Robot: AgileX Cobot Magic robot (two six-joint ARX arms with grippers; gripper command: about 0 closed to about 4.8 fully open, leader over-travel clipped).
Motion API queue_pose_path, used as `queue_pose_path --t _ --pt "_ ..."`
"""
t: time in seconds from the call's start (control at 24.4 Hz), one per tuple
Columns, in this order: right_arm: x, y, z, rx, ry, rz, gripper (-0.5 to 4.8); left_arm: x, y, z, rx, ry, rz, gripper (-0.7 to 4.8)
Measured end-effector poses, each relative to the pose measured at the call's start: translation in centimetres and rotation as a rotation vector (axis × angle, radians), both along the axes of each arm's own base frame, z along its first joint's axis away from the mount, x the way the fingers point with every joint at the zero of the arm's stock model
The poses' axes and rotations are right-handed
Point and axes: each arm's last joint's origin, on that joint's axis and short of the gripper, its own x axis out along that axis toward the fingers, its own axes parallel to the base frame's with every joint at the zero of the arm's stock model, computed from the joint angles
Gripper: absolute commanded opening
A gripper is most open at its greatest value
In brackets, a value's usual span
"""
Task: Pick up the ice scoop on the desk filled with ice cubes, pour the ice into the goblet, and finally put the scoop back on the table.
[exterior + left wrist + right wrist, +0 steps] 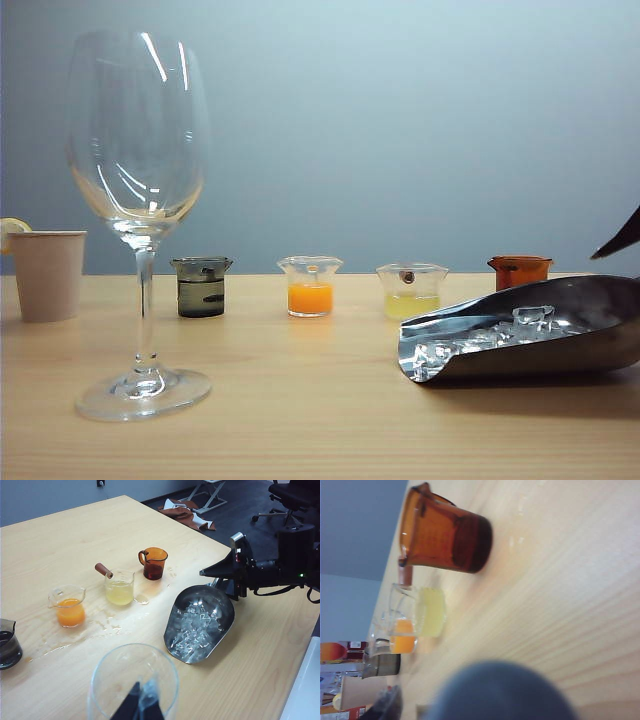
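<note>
Polished-metal ice scoop (pixel 540 335) lies at lower right, unlifted; right tool (pixel 212 572), aperture unclear, must clamp its handle; left tool (pixel 141 706) holds nothing; the clear goblet (pixel 140 215) stands on the table.

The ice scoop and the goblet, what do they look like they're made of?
The ice scoop looks like polished metal: its trough mirrors the ice cubes. The goblet looks like clear glass: see-through, with bright highlights.

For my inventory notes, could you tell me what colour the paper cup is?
Beige; the paper cup shows best in the exterior view.
</note>
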Motion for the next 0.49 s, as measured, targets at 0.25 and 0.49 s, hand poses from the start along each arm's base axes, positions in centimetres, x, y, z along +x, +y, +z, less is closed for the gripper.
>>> queue_pose_path --t 0.25,0.49 --pt "0.13 -0.17 0.26 -0.011 -0.031 -0.027 3.05 0.00 0.00 0.00 0.000 0.000 0.000 -0.05" --pt "0.13 -0.17 0.25 -0.011 -0.029 -0.029 1.74 0.01 0.01 0.00 0.001 0.000 0.003 -0.05"
